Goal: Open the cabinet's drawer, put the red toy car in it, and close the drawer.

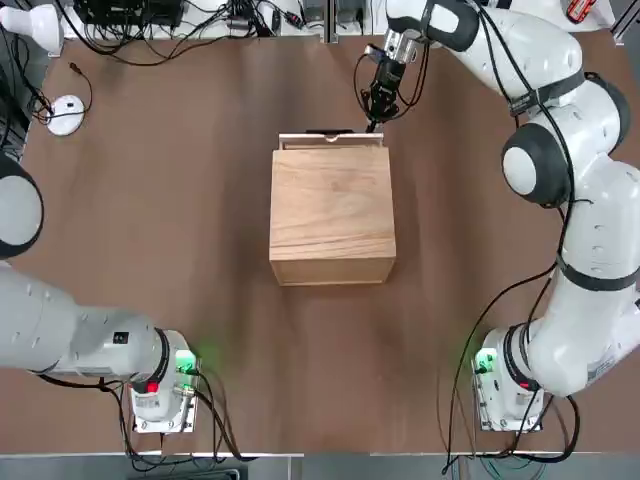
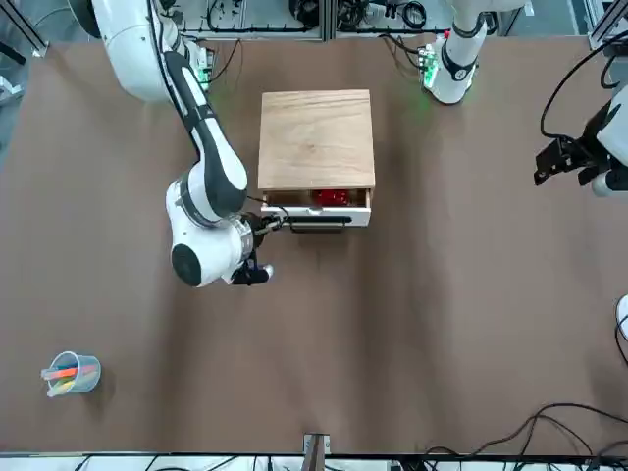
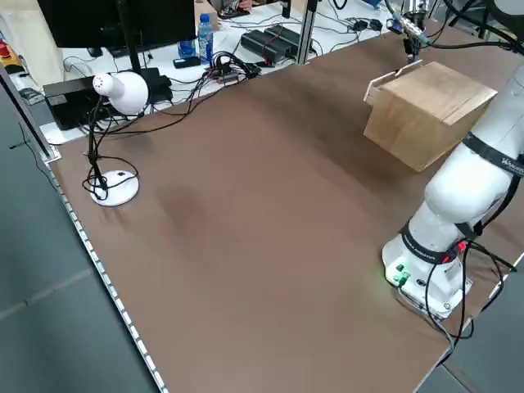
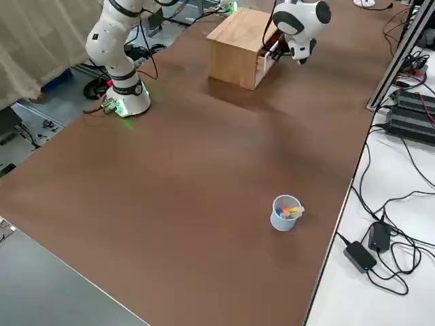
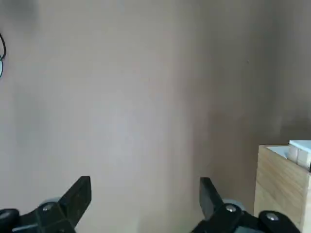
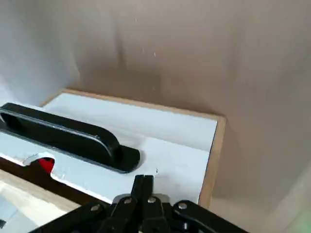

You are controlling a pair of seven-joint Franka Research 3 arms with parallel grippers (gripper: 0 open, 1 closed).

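Observation:
The light-wood cabinet (image 1: 332, 215) stands mid-table. Its drawer (image 1: 332, 139) sticks out a little on the far side, showing a white front (image 2: 319, 215) with a black handle (image 6: 63, 137). The red toy car (image 2: 332, 197) lies inside the drawer, and a sliver of the car (image 6: 46, 164) shows over the front's notch. My right gripper (image 1: 371, 122) is shut with nothing held, its tips (image 6: 144, 184) against the drawer front beside the handle. My left gripper (image 2: 564, 167) hovers open and empty far to the cabinet's left, a corner of the cabinet (image 5: 282, 182) showing beside it.
A blue cup of coloured pens (image 2: 71, 374) stands near the far right table corner. A white desk lamp (image 3: 115, 94) sits at the far left corner. Cables and equipment line the far edge (image 1: 200, 25). Both arm bases (image 1: 160, 385) stand at the near edge.

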